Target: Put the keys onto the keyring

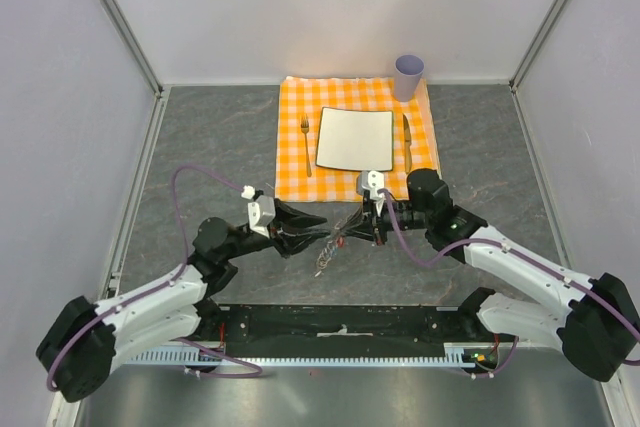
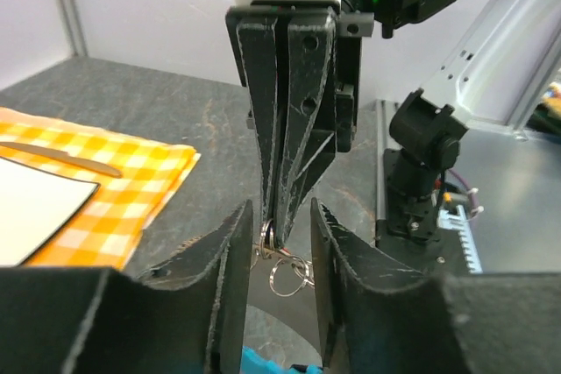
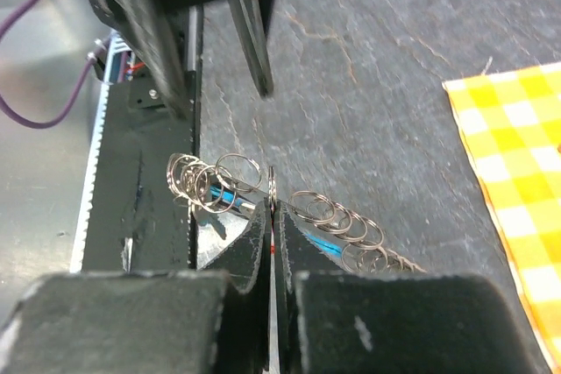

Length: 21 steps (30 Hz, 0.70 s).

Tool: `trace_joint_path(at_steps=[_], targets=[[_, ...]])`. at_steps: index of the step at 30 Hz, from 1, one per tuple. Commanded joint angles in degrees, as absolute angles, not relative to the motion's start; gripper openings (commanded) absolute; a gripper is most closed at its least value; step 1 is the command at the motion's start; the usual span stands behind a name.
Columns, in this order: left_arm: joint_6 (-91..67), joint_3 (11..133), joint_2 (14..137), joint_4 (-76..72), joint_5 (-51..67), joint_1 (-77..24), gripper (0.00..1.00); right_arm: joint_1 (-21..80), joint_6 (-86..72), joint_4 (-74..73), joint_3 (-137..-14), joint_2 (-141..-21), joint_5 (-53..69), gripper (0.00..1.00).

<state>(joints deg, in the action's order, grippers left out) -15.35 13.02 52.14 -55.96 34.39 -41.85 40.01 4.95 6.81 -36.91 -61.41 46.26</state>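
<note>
The keyring (image 1: 327,253), a chain of several silvery split rings with a blue tab, hangs above the dark table between my two grippers. In the right wrist view its rings (image 3: 336,215) spread to both sides of my fingers, with blue showing under them. My right gripper (image 3: 273,206) is shut on a thin metal piece with a red sliver between the pads, the key (image 3: 273,250), and a ring stands edge-on at its tips. My left gripper (image 2: 280,212) is open, its fingers astride the right gripper's tips. The blue tab (image 2: 267,363) shows below.
An orange checked cloth (image 1: 295,172) lies behind the grippers with a white square plate (image 1: 354,137), a fork (image 1: 306,144) and a knife (image 1: 407,142) on it. A lilac cup (image 1: 408,76) stands at its far right corner. Grey walls enclose the table.
</note>
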Motion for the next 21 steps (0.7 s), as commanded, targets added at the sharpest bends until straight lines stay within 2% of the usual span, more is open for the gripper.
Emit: trace_joint_path(at_steps=[1,7,13,21], targets=[[-4.06,20.38,45.27,-31.7,30.85,-41.57,0.42,40.17,9.84,0.71,-42.36,-60.56,42.46,0.0],[-0.79,22.06,47.28,-29.62,31.11,-41.57,0.45,40.43,13.35,-8.6,-47.45,-61.17,41.23,0.0],[-0.17,25.4,55.36,-30.32,39.72,-41.4,0.45,41.31,19.42,-18.88,-53.17,-63.89,40.7,0.0],[3.07,25.49,54.23,-30.32,42.63,-41.4,0.45,42.89,24.52,-28.56,-58.36,-67.15,38.41,0.0]])
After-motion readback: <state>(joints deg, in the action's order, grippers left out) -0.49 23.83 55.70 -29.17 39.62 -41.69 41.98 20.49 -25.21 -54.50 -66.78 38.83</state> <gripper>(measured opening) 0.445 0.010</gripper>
